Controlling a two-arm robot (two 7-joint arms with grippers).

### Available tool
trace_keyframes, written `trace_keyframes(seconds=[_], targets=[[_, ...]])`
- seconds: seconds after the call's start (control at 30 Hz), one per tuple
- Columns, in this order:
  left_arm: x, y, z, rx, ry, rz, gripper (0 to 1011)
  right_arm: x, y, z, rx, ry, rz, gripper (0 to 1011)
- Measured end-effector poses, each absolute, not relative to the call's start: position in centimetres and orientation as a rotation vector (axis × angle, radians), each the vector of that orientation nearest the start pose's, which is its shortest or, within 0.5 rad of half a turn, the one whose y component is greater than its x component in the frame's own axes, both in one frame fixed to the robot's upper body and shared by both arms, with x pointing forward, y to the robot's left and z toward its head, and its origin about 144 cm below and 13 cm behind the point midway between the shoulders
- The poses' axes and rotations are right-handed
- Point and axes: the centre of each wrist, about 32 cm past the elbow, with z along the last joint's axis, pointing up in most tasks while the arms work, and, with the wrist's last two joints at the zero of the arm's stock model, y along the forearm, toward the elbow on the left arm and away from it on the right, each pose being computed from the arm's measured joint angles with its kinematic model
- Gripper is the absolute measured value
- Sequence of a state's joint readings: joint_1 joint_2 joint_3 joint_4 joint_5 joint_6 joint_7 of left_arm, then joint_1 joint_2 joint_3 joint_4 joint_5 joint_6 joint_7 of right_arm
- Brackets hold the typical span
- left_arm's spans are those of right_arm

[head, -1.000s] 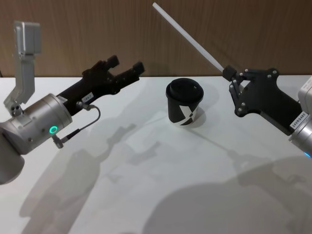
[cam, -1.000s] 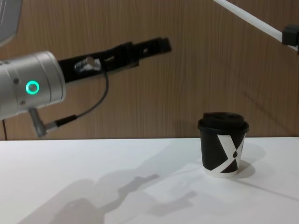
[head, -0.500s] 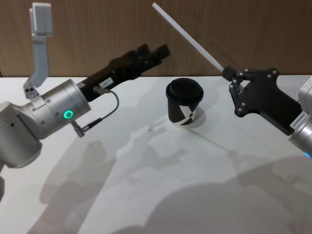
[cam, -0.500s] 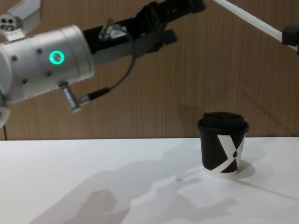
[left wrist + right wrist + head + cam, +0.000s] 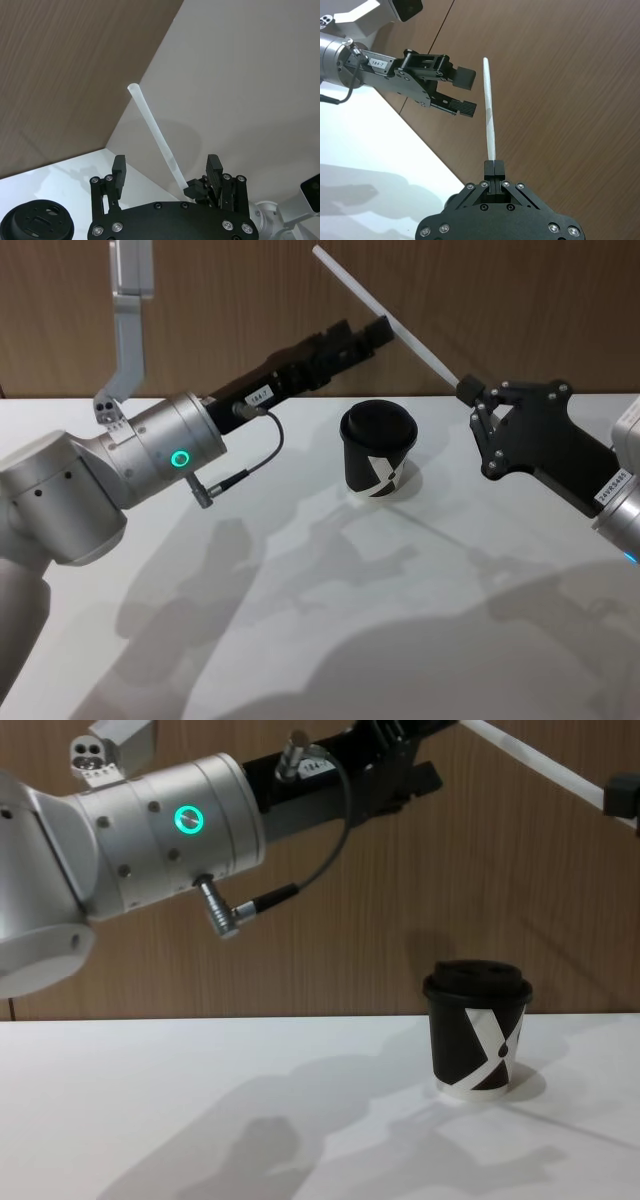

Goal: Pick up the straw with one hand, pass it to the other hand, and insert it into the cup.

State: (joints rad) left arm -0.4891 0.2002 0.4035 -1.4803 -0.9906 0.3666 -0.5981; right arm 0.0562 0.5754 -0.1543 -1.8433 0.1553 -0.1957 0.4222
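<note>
White plastic, long and straight, the straw (image 5: 420, 347) slants in the air above the small black lidded paper cup (image 5: 379, 450) on the white bench (image 5: 300, 640), its lower end clenched in the blocky all-black right hand (image 5: 466, 390). The long black left hand (image 5: 365, 337) on its silver arm is spread open, tips just beside the straw: the hand-over step, I judge. Next it must straddle the shaft and close before the right hand releases.
</note>
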Motion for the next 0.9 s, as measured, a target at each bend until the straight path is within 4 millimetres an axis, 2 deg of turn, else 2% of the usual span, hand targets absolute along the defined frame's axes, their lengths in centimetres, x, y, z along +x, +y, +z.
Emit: trace_keyframes(seconds=[0.9], targets=[[57.2,14.3,127.3,-0.432,0.473,0.37,1003,45.7,-30.1,125.6,-0.078,-0.599,-0.844,0]])
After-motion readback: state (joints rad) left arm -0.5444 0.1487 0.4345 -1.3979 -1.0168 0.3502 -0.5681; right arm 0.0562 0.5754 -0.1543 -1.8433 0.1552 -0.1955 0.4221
